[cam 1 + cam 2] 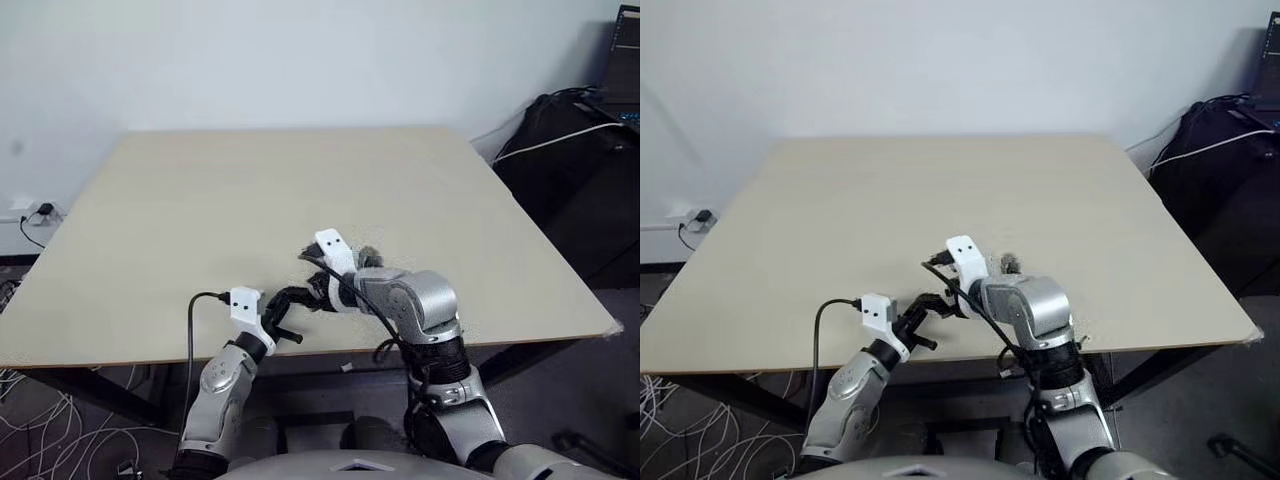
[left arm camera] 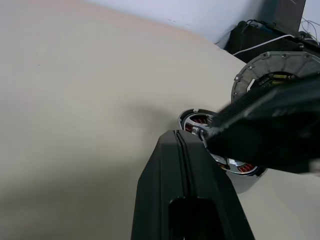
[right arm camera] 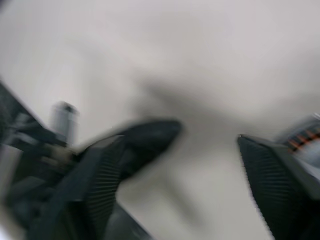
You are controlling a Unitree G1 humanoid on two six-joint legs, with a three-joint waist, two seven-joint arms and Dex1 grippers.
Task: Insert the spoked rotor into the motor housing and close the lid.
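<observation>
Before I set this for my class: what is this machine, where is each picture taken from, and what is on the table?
It is a humanoid robot with two arms, each ending in a black two-fingered gripper. The two wide pictures come from cameras in its head, looking down over a pale table. The other two come from a camera on each wrist. The left gripper is shut, close beside the motor housing, the round part with copper windings. The grey ribbed lid shows beyond it. The right gripper is open and holds nothing.
</observation>
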